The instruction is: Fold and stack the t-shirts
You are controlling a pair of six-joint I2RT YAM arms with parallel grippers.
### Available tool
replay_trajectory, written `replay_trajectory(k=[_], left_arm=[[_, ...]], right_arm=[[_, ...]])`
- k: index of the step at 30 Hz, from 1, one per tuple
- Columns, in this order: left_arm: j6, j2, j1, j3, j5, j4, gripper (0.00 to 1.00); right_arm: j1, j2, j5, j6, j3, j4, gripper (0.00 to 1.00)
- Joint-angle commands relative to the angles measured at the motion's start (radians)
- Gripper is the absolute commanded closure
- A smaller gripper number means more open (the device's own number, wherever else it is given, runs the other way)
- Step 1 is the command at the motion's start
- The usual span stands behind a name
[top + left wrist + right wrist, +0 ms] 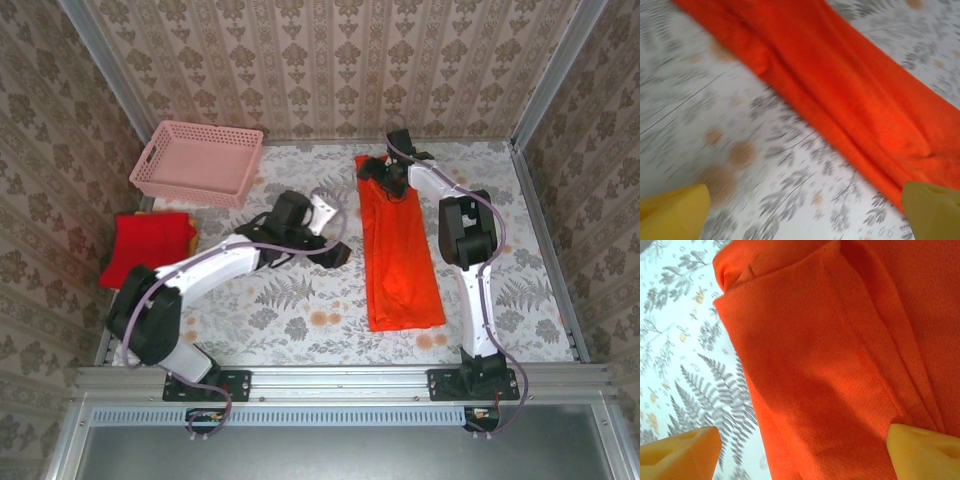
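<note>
The bright orange t-shirt (400, 255) lies folded into a long narrow strip at the table's middle right. It also crosses the left wrist view (850, 85) and the right wrist view (840, 355). My right gripper (386, 178) hovers over the strip's far end, open, its yellow fingertips (922, 452) spread wide over the cloth with nothing held. My left gripper (337, 252) stands just left of the strip's long edge, open over bare tablecloth, its fingertips (672, 212) apart. The deeper red t-shirt (148, 245) sits folded at the table's left edge.
A pink lattice basket (198, 162) stands at the back left. The table wears a fern-patterned cloth (290, 300). Patterned walls enclose three sides, with a metal rail (340, 378) along the near edge.
</note>
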Motion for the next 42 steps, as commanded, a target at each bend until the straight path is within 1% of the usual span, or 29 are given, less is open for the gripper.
replay_trajectory(k=[1, 2, 4, 7, 9, 10, 12, 13, 18, 20, 21, 22, 24, 28, 31, 36, 42], left_arm=[[0.177, 0.092, -0.081, 0.079, 0.133, 0.064, 0.02], [0.213, 0.122, -0.111, 0.087, 0.141, 0.095, 0.04], [0.287, 0.177, -0.161, 0.111, 0.161, 0.134, 0.11], [0.364, 0.255, -0.212, 0.166, 0.186, 0.127, 0.18], [0.373, 0.301, -0.224, 0.186, 0.223, 0.142, 0.31], [0.373, 0.318, -0.224, 0.193, 0.241, 0.139, 0.35], [0.352, 0.347, -0.224, 0.2, 0.265, 0.145, 0.47], [0.342, 0.357, -0.222, 0.199, 0.273, 0.151, 0.51], [0.282, 0.401, -0.208, 0.175, 0.3, 0.167, 0.52], [0.258, 0.412, -0.2, 0.158, 0.304, 0.183, 0.53], [0.25, 0.418, -0.197, 0.15, 0.337, 0.187, 0.56], [0.245, 0.423, -0.194, 0.145, 0.34, 0.19, 0.58], [0.238, 0.437, -0.186, 0.139, 0.336, 0.185, 0.6], [0.2, 0.461, -0.172, 0.14, 0.278, 0.164, 0.68], [0.175, 0.465, -0.155, 0.131, 0.247, 0.144, 0.72], [0.154, 0.436, -0.131, 0.057, 0.213, 0.136, 0.73], [0.125, 0.359, -0.09, -0.061, 0.197, 0.154, 0.72]], right_arm=[[-0.01, -0.139, 0.01, -0.114, -0.082, -0.007, 0.13], [-0.012, -0.174, 0.049, -0.138, -0.11, -0.002, 0.13], [-0.019, -0.217, 0.106, -0.181, -0.14, -0.026, 0.13], [-0.033, -0.236, 0.198, -0.237, -0.151, -0.078, 0.16], [-0.042, -0.227, 0.239, -0.265, -0.152, -0.141, 0.23], [-0.045, -0.22, 0.25, -0.277, -0.151, -0.156, 0.26], [-0.048, -0.204, 0.262, -0.298, -0.147, -0.186, 0.31], [-0.048, -0.196, 0.259, -0.305, -0.143, -0.199, 0.32], [-0.045, -0.14, 0.196, -0.311, -0.089, -0.275, 0.33], [-0.039, -0.11, 0.189, -0.311, -0.069, -0.303, 0.36], [-0.035, -0.099, 0.186, -0.31, -0.061, -0.312, 0.4], [-0.031, -0.091, 0.183, -0.309, -0.059, -0.314, 0.42], [-0.023, -0.072, 0.168, -0.302, -0.053, -0.323, 0.43], [-0.012, -0.042, 0.138, -0.281, -0.036, -0.339, 0.45], [0.0, -0.033, 0.125, -0.265, -0.035, -0.341, 0.46], [0.031, -0.008, 0.115, -0.256, -0.007, -0.361, 0.46], [0.062, 0.024, 0.11, -0.229, 0.036, -0.368, 0.47]])
